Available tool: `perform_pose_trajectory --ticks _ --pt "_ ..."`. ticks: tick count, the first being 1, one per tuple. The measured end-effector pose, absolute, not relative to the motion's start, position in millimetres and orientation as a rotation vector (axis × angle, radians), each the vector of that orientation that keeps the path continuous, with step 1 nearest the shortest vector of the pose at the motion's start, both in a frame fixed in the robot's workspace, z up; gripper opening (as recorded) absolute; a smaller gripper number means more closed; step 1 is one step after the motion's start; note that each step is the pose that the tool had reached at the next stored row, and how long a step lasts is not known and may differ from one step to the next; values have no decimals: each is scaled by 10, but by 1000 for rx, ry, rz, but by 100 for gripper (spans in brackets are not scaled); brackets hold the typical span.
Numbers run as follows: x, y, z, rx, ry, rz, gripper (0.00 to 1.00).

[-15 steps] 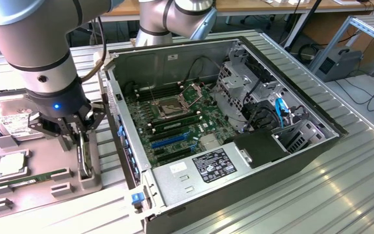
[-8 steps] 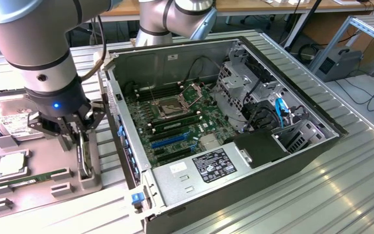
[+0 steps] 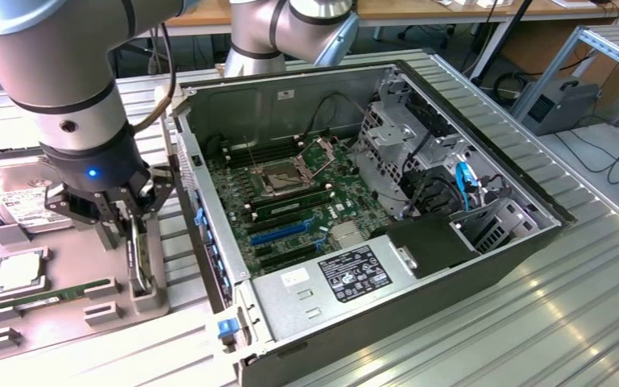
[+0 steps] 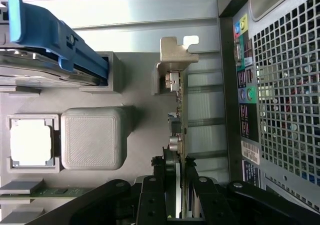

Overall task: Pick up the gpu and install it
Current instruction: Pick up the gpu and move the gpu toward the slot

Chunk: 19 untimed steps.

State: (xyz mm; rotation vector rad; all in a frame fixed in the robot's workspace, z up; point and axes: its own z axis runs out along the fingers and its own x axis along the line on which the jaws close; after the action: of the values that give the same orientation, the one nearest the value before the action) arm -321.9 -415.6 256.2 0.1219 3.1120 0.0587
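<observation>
Black gripper [image 4: 179, 161] tight on the upright gpu [image 4: 178, 116], its silvery bracket [image 4: 176, 54] plain from the wrist view.

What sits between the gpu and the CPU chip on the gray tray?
A rounded gray block, raised off the tray, lies between the gpu and the CPU chip; the wrist view shows it.

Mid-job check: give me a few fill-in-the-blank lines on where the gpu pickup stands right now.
1. The gripper is closed on the gpu, which is up on ___ at the gray tray.
2. The open computer case lies to the exterior view's ___ of the tray.
3. The hard drive in the tray carries a ___ label.

Missing words: edge; right; white.
</observation>
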Motion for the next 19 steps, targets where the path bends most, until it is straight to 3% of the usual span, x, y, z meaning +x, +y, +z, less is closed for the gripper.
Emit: perform_pose_trajectory --ticks 19 --pt "-3219 -4155 2630 122 3112 54 27"
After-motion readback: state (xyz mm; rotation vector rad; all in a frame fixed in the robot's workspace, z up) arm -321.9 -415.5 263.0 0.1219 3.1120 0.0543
